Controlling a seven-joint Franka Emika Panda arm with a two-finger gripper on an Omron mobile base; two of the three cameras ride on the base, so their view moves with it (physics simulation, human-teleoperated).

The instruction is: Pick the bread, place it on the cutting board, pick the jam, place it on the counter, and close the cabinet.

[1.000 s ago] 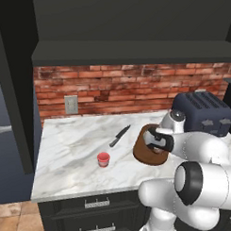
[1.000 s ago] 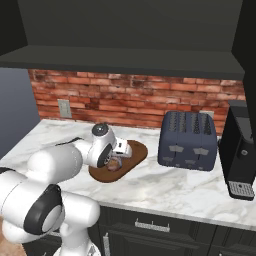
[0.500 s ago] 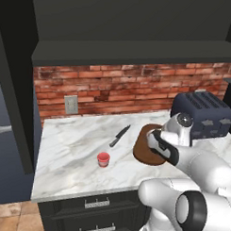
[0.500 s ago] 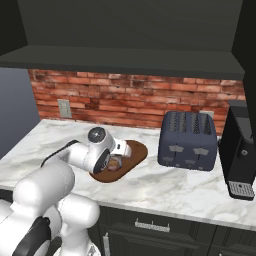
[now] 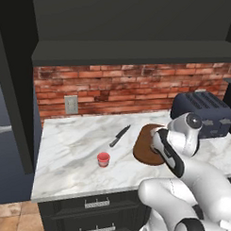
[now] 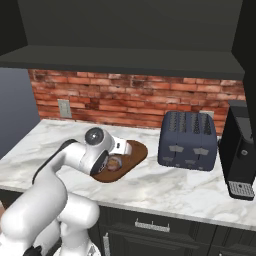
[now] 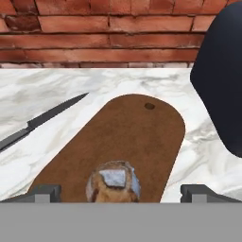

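The bread [image 7: 113, 183] sits on the cutting board [image 7: 142, 132], between the spread fingers of the claw [image 7: 120, 193], while the jam [image 5: 103, 159] waits well off left on the counter [image 5: 78, 149].

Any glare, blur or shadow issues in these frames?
Left base view: sharp, even flat light, no glare; underside of the cabinet nearly black. Right base view: same, the arm hides part of the cutting board. Hand view: crisp; bread on the board between the open fingertips, no motion blur.
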